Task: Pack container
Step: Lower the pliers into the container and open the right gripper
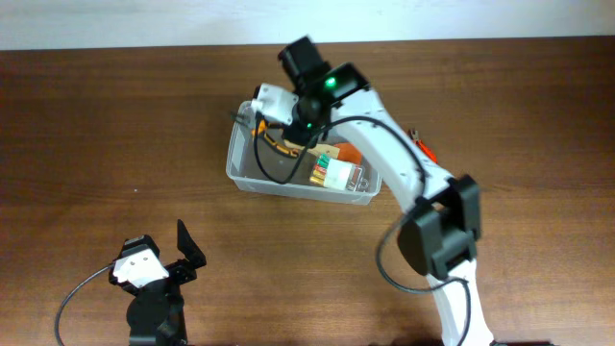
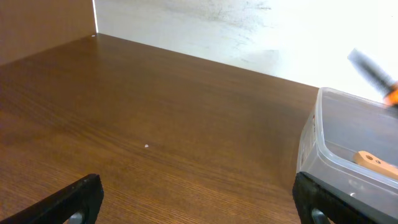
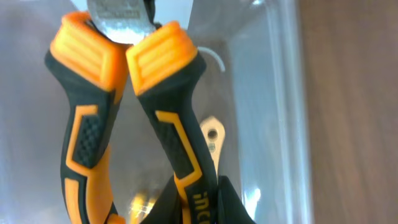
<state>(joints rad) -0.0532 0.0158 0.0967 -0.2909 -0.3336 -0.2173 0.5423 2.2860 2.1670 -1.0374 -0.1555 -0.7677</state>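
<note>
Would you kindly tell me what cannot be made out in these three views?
The pliers: head cut off by the top edge, right wrist view; under the right arm overhead.
The right gripper's fingers: mostly below the bottom edge, so the grip is unclear.
The container's contents: tiny overhead, partly under the arm; cropped by the right edge, left wrist view.
The orange object: mostly behind the arm overhead.

Held above the container [image 1: 288,185], pliers [image 3: 171,124] are left of a box [image 1: 336,174] in it.
</note>
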